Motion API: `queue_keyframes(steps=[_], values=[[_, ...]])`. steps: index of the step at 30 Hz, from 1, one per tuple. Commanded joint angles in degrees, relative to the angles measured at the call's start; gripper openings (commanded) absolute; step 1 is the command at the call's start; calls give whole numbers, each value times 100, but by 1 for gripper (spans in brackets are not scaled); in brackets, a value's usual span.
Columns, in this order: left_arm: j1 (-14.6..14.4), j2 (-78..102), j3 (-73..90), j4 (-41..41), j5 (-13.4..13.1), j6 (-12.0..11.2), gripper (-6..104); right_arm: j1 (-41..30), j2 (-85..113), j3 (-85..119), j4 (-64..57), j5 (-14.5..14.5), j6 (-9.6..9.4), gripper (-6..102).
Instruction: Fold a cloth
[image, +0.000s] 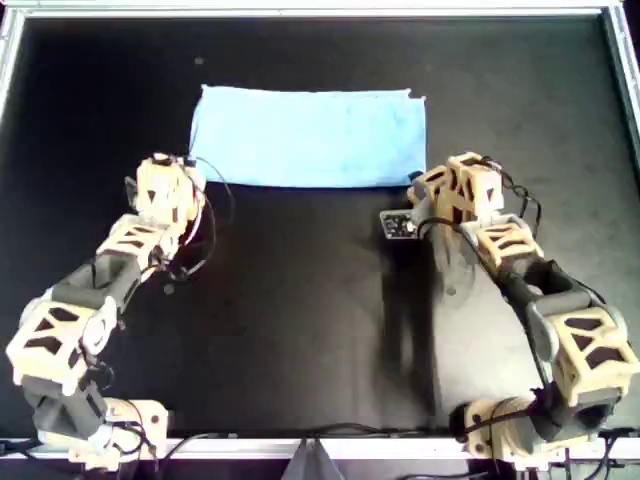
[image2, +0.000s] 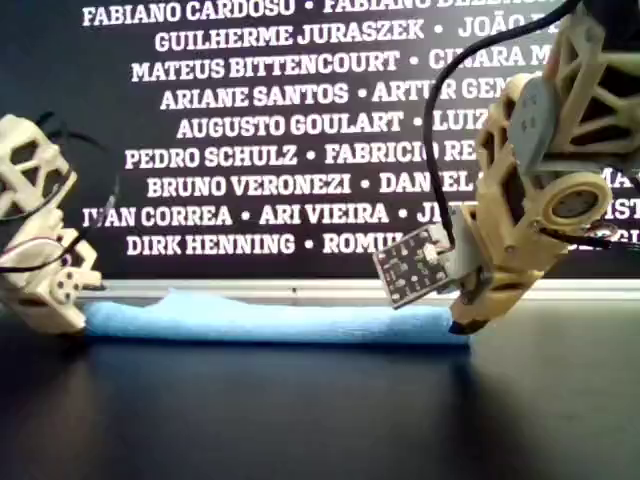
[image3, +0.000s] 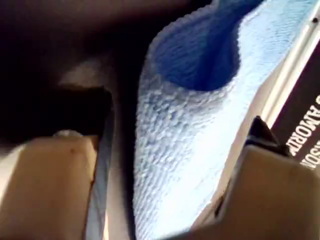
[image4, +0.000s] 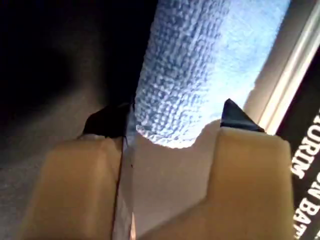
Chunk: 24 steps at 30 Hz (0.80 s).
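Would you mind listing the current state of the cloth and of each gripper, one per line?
cloth: folded once into a flat rectangle, lying on the dark table.
left gripper: open, jaws on either side of the cloth's folded edge, not clamped.
right gripper: open, jaws on either side of the cloth's corner.

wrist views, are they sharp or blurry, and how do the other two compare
Both wrist views are soft: the cloth weave shows, the gripper fingers blur. The exterior view is crisp on the wall lettering but dark in front. The overhead view washes out the cloth.
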Motion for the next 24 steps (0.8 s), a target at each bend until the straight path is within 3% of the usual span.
queue_keyframes(steps=[1,7,13,24], values=[[-9,-149,-527,-114,18,18,94,-26,79,-633,-264,26,-35,71],[9,-448,-879,-105,18,18,94,-18,-369,-1134,-105,-62,-26,72],[18,-448,-888,-105,18,18,94,9,-378,-1151,-105,-62,-18,83],[-18,-457,-879,-105,18,18,94,18,-387,-1143,-62,18,-26,83]])
